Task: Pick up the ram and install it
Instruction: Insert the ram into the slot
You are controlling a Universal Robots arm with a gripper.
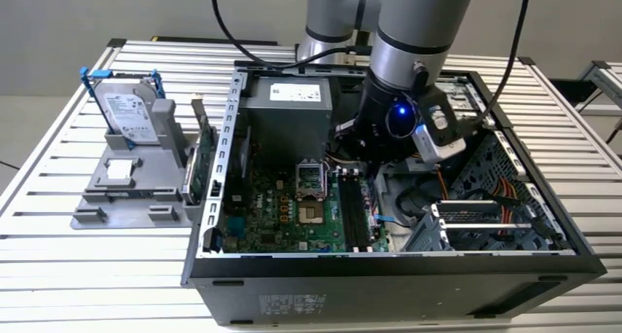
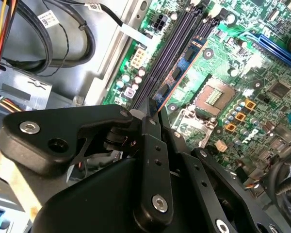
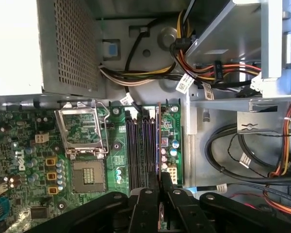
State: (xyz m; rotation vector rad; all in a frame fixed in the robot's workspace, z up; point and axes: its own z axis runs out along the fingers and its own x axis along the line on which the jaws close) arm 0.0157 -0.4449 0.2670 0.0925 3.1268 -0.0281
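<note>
Black gripper [image 3: 160, 187] linkages sit closest in both wrist views, fingers pinched nearly shut on the ram [image 3: 158, 141], held edge-on over the memory slots [image 3: 140, 145] on the green motherboard [image 3: 87, 141] inside the PC case [image 1: 389, 275]. Looks like mid-insertion to me. If the stick's tilted or off the slot, pushing could bend it or jam the latches.

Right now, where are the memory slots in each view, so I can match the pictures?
Exterior view: memory slots on the motherboard, to the exterior view's right of the CPU socket.
Second wrist view: dark parallel slots beside the ram.
First wrist view: slots beyond the gripper holding the ram.
Shared landmark: the CPU socket, beside the slots.
</note>
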